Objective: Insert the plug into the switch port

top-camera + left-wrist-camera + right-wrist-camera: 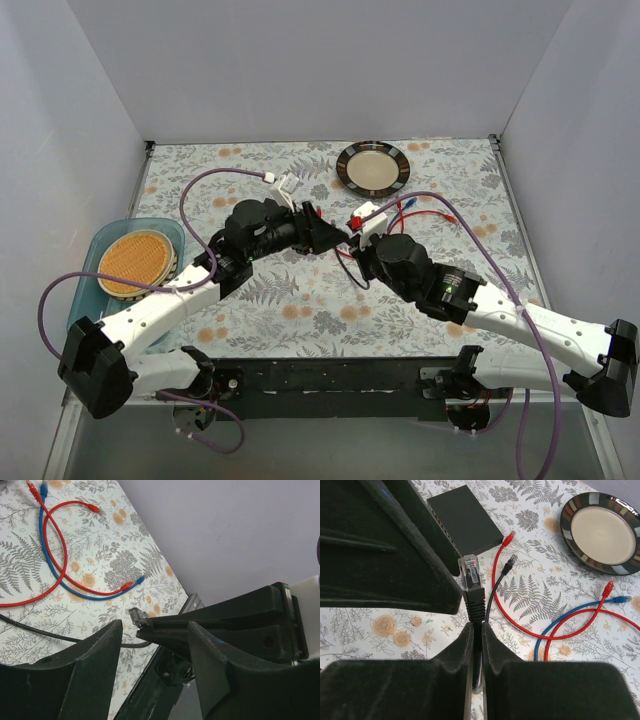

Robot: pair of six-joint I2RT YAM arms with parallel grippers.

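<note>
Right gripper [477,626] clenched on the boot of a black cable, with the clear plug [470,572] standing proud of its fingertips. Left gripper [155,626] released, jaws spread, nothing grasped; the plug tip sits in the gap between them.

Switch [465,517] lies flat on the surface [540,595], mid-surface toward the far edge, not far from the plate [602,530]. Plug high above the table, well away from the switch. Port row along its long edge is partly hidden behind a left finger.

Done: plug in grasp. Left, by my reading: line up with a port, push home.
</note>
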